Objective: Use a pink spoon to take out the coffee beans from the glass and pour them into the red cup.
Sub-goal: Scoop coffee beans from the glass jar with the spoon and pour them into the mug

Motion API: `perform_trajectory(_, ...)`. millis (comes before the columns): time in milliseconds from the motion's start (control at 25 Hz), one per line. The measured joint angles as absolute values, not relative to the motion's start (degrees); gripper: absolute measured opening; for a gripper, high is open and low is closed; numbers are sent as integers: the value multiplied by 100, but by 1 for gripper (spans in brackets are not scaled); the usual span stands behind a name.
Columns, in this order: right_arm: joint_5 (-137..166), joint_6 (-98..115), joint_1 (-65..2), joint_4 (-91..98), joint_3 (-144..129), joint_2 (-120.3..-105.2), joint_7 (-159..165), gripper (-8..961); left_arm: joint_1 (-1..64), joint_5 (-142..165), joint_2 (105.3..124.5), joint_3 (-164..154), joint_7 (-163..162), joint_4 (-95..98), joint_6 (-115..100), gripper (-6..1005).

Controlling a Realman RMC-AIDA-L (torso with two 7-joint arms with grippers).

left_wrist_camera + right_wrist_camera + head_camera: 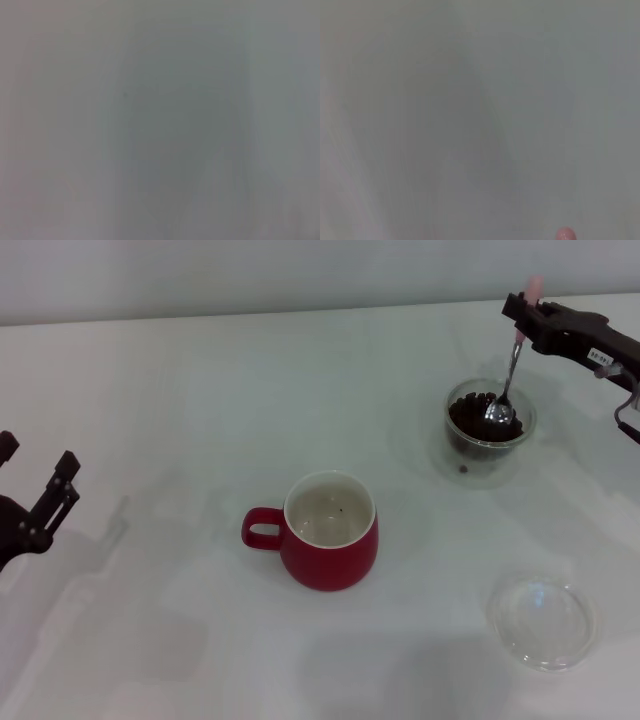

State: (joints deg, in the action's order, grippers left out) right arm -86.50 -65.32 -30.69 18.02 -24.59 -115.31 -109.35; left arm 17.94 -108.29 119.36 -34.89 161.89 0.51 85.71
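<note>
- Gripping the pink spoon (513, 360) by the upper part of its handle, the right tool (522, 312) hangs above and just behind the glass (489, 430); its fingers are pressed onto the handle, and the pale pink tip pokes up past them.
- The spoon stands nearly upright, tilted a little, with its shiny metal bowl down inside the glass, resting in the coffee beans (470, 423).
- The beans form a dark heap filling the lower part of the glass; one or two dark specks show at the base of the glass on the side toward the red cup (325, 532).
- The red cup stands upright on the white surface (180, 390), well apart from the glass, nearer the robot and to the glass's left. Its loop handle points away from the glass, and its white inside shows only a tiny dark speck.
- A flat clear dish (541, 621) lies on the surface nearer the robot than the glass, well apart from it and from the red cup.
- The left tool (40, 490) sits far to the left of the glass, beyond the red cup, well above the surface, with its dark fingers spread and nothing between them.
- In the right wrist view only the rounded pink end of the spoon (565, 234) shows against a pale blur; the left wrist view shows nothing I can make out.
</note>
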Motion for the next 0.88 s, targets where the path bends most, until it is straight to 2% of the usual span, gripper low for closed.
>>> perform_trajectory(880, -8658, -5547, -3119, 1784, -2514, -11505, -9018, 143, 1970, -10828, 11935, -3489, 16189, 178, 8271, 699)
